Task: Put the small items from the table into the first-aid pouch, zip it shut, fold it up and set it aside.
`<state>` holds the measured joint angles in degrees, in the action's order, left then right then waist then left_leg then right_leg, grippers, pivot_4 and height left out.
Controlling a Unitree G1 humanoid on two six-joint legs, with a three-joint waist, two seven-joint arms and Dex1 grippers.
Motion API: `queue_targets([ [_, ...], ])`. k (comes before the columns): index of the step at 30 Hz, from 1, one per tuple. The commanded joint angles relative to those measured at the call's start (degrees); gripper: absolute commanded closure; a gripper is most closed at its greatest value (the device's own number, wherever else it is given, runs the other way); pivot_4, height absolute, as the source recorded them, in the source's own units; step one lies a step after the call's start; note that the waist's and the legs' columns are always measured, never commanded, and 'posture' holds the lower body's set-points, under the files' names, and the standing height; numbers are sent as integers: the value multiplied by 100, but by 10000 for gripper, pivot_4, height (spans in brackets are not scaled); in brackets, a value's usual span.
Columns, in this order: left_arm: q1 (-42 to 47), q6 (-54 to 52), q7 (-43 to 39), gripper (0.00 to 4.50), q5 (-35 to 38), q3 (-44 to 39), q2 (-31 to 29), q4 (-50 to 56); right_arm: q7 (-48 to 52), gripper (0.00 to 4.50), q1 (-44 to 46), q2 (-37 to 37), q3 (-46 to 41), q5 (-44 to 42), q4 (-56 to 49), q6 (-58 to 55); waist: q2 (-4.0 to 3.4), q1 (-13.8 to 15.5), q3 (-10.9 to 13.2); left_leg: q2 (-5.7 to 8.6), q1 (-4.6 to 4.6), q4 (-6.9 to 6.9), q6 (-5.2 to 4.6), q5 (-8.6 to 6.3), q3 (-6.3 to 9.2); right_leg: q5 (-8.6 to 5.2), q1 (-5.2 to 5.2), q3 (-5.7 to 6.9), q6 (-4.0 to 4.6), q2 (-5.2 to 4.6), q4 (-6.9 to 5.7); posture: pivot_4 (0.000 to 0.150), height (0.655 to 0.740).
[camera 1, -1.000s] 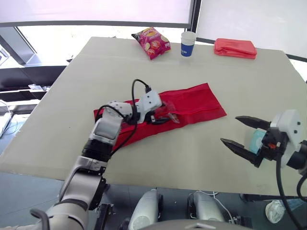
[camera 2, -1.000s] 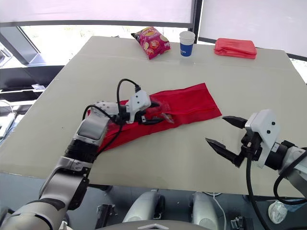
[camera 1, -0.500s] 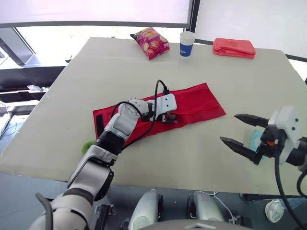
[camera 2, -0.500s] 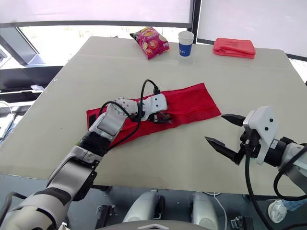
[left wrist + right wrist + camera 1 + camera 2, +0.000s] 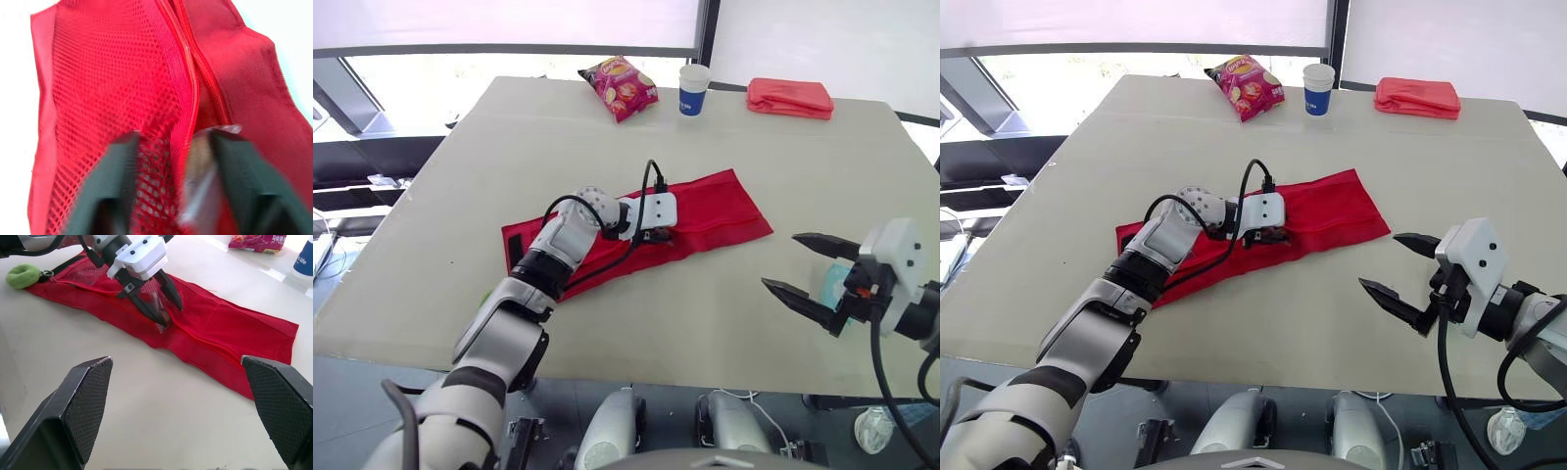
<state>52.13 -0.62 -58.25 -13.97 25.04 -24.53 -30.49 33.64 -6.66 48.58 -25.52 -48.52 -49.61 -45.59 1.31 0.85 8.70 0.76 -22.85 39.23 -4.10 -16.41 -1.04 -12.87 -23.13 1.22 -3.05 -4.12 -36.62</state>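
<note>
Red mesh first-aid pouch point(image 5: 724, 211): unfolded flat, mid beige tabletop point(image 5: 509, 147). My left gripper point(image 5: 171, 316): over its zip, jaws apart, clear plastic packet point(image 5: 203, 161) between them, possibly loose. My right gripper point(image 5: 780, 261): jaws wide, well apart from pouch.

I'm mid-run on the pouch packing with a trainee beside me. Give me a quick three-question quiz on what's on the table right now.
1. True or false: the right claw is shut on a bandage roll.
2. Which stands between the chips bag and the folded red bundle at the far edge of the table? A) paper cup B) glass bottle C) metal bowl
3. Fill in: the left claw is down on the open red pouch, at its ____.

Key: 1 false, its fingers are spread open. 2 A. 3 zipper.
</note>
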Motion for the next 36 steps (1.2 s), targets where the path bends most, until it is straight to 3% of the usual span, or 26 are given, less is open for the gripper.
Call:
queue_targets([
  [1, 76, 470, 254, 38684, -383, 131, -137, -158, -44, 0, 26, 55, -102, -51, -166, 118, 0, 0, 0, 0, 0, 0, 0, 0, 0, 0, 0, 0, 0, 0, 0, 1500, 7400],
  [2, 73, 618, 309, 44769, -457, 157, -169, -172, -45, 0, 25, 58, -100, -41, -162, 125, 0, -1, 0, 0, 0, 0, 0, 0, 0, 0, 0, 0, 0, 0, 0, 1500, 7400],
  [6, 11, 1716, 433, 44769, -629, 303, -346, -242, -44, 0, 59, 64, -79, -9, -129, 151, 0, -4, 0, -2, 0, 0, 0, 0, -1, 0, -1, -3, 0, -4, 0, 1500, 7400],
  [10, -77, 3668, 592, 44769, -503, 319, -519, -492, -14, 0, 122, 98, -63, 33, -63, 180, 0, 0, 0, -4, 0, -1, 0, 0, -1, 0, -2, -4, 1, -20, 1, 1500, 7400],
  [13, 37, 4954, 1053, 44769, -810, 365, -717, -1112, 10, 0, 131, 141, -86, 57, -25, 210, 0, 16, 0, -2, -3, -2, 1, 0, -1, 1, -4, 1, 1, -35, 2, 1500, 7400],
  [16, 242, 5442, 1396, 44769, -1034, 361, -846, -1814, 31, 0, 78, 156, -150, 44, -42, 207, 1, 15, 1, 0, -6, -1, 0, 0, -2, 1, -4, 6, 0, -39, 6, 1500, 7400],
  [17, 263, 5407, 1173, 44769, -737, 241, -840, -2026, 34, 0, 56, 163, -186, 29, -48, 198, 1, 12, 1, 1, -6, -2, 0, 0, -2, 1, -4, 7, 0, -39, 6, 1500, 7400],
  [19, 205, 5113, 457, 44769, 80, -38, -788, -2182, 54, 0, -23, 182, -296, -4, -74, 177, 1, -2, 1, 1, -6, -2, 0, 0, -2, 1, -3, 13, 0, -38, 5, 1500, 7400],
  [20, 47, 4492, -231, 38257, 780, -272, -750, -1957, 89, 0, -93, 187, -420, -54, -84, 168, 0, -5, 0, 0, -6, -1, 0, 0, -2, 1, -3, 30, 0, -35, 4, 1500, 7400],
  [22, -276, 2789, -1121, 30497, 1878, -669, -783, -1153, 242, 0, -271, 203, -722, -168, -95, 180, 0, -12, 0, -1, -6, -1, 0, 0, -5, 1, -3, 38, 0, -30, 2, 1500, 7400],
  [23, -472, 1756, -1408, 26205, 2371, -804, -869, -516, 367, 0, -395, 217, -910, -256, -103, 185, -1, -13, 1, -1, -5, 0, 2, 1, -5, 1, -3, 38, 0, -28, 2, 1500, 7400],
  [24, -649, 695, -1454, 25051, 2776, -913, -955, 190, 498, 0, -514, 234, -1099, -351, -101, 185, -2, -16, 2, -1, -6, 0, 2, 1, -5, 1, -2, 37, 0, -28, 1, 1500, 7400],
  [25, -791, -95, -1458, 19647, 3023, -974, -1023, 771, 589, 0, -608, 249, -1238, -414, -101, 193, -1, -21, 2, -2, -7, 1, 2, 1, -5, 1, -2, 37, 0, -24, 1, 1500, 7400],
  [27, -976, -1049, -1208, 19647, 3134, -1020, -1059, 1633, 707, 0, -736, 282, -1430, -487, -89, 219, -2, -5, 2, -7, -6, 5, 2, 1, -1, 1, 2, 34, 0, -4, 2, 1500, 7400],
  [30, -796, -2311, -61, 19647, 2733, -827, -424, 2237, 855, 0, -776, 396, -1617, -519, 71, 215, -5, 58, 0, -1, 5, 12, 0, 0, 17, 0, 25, 31, -1, -5, 5, 1500, 7400],
  [36, -230, -2761, 1061, 19647, 1722, -213, 703, 1432, 883, 0, -725, 536, -1618, -543, 141, 179, -1, 77, -2, 7, 11, 11, -9, -5, 16, -3, 37, 35, -6, 11, 22, 1500, 7400],
])
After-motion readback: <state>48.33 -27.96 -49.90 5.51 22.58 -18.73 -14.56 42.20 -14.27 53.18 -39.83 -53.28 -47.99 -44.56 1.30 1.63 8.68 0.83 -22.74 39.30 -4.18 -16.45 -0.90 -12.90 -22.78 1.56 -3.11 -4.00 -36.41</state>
